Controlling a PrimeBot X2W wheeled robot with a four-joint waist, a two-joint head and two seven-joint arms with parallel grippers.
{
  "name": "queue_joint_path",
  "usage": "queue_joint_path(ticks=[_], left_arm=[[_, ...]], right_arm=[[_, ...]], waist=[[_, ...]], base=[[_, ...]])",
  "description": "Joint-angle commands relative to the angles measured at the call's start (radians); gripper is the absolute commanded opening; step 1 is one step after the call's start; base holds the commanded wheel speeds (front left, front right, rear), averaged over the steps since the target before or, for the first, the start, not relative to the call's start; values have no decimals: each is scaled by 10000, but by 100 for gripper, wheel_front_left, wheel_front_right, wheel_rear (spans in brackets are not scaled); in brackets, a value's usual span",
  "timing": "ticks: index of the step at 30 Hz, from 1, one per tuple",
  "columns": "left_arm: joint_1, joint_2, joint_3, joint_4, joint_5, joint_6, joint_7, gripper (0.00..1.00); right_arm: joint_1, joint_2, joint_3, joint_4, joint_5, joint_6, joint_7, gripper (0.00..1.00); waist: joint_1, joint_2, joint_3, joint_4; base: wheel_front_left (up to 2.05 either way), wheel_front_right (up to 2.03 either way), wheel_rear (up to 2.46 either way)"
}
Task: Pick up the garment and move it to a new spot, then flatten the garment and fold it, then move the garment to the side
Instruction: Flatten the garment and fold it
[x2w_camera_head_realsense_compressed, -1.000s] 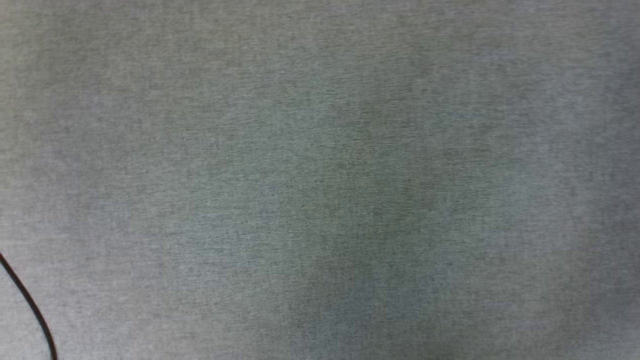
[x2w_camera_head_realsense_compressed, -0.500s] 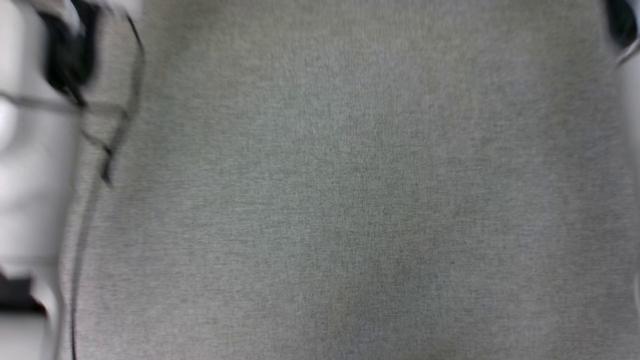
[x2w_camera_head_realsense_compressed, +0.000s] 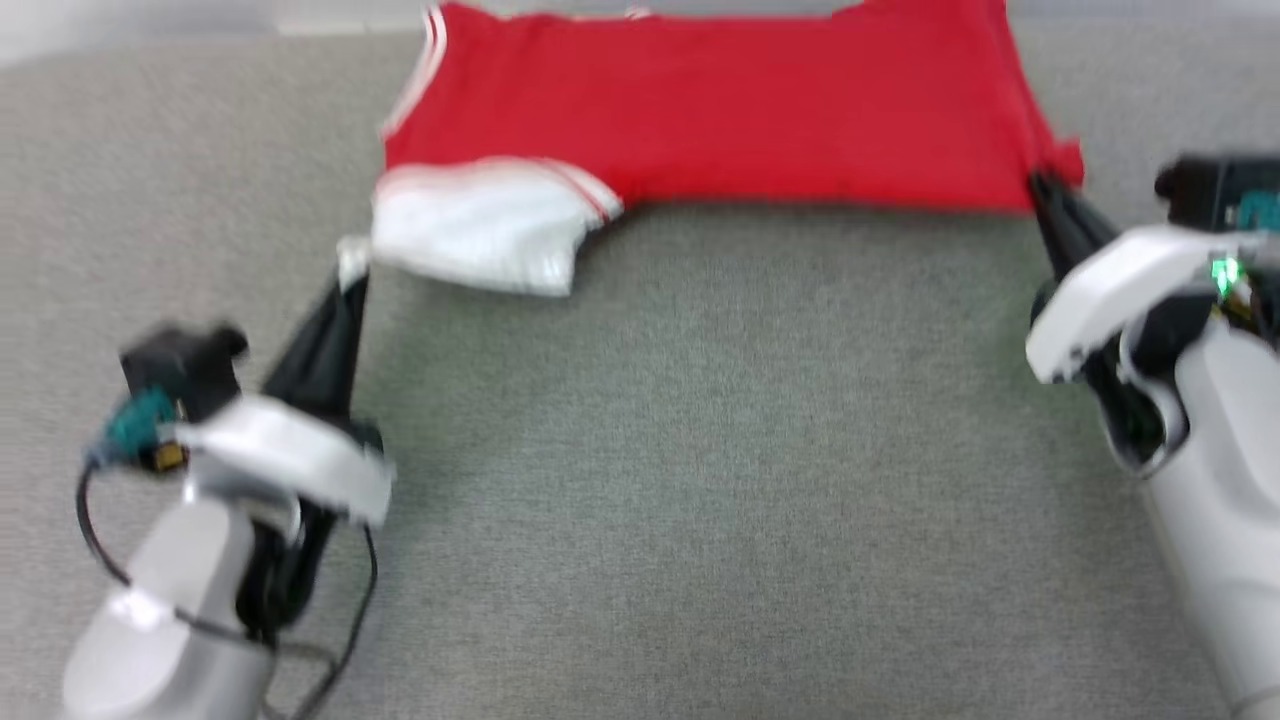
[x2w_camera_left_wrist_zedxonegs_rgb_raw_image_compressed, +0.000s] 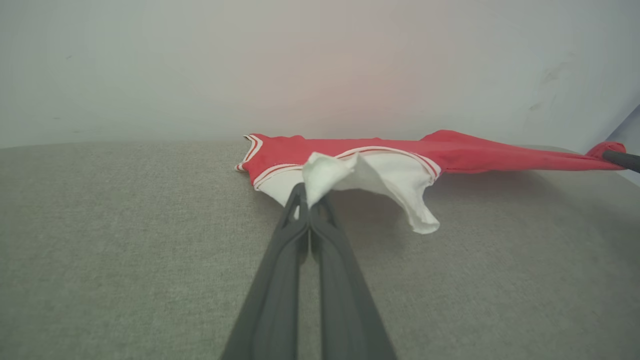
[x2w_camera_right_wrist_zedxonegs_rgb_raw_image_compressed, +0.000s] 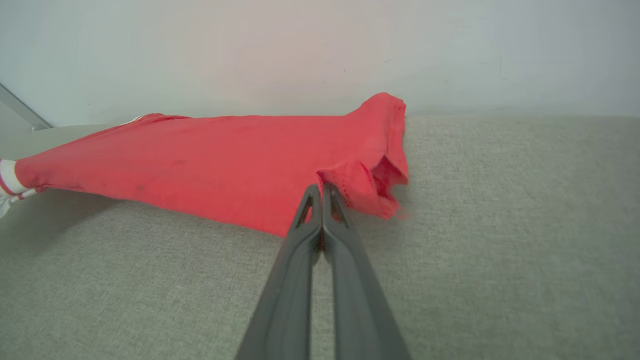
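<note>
The left gripper (x2w_camera_left_wrist_zedxonegs_rgb_raw_image_compressed: 307, 197) has its two dark fingers pressed together on a pinch of the white sleeve (x2w_camera_left_wrist_zedxonegs_rgb_raw_image_compressed: 385, 175). The right gripper (x2w_camera_right_wrist_zedxonegs_rgb_raw_image_compressed: 322, 192) is clamped the same way on a red corner at the opposite end of the garment (x2w_camera_head_realsense_compressed: 720, 110). Outward from both sets of fingertips, the shirt lies ahead of the robot, towards the far side of the grey cloth-covered surface (x2w_camera_head_realsense_compressed: 700, 480) and close to the pale wall (x2w_camera_left_wrist_zedxonegs_rgb_raw_image_compressed: 300, 65). Its long axis runs side to side, from one gripper across to the other, so the fabric is drawn into a band between them. In the wrist views the near edge hangs clear of the surface with a shadow beneath it, while the far edge seems to rest down (the head view is blurred, so the line of contact cannot be told). Neither arm is nearer, since each holds its own end. The shirt looks mid-carry or mid-spread, so the coming move likely turns on both grippers travelling together at matched spacing, or the thin cloth may sag or slip from a pinch.
</note>
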Motion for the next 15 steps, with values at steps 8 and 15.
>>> queue_joint_path(ticks=[8,15], left_arm=[[2827,779,-44,-1586,-507,482,847,0],[4654,1375,-314,-3092,-934,675,1826,0]], right_arm=[[1974,-166,-135,-758,1410,-7,286,0],[3579,-725,-28,-1732,2290,-7,1001,0]], waist=[[2,0,-1545,261],[2,0,-2119,395]], base=[[0,0,0],[0,0,0]])
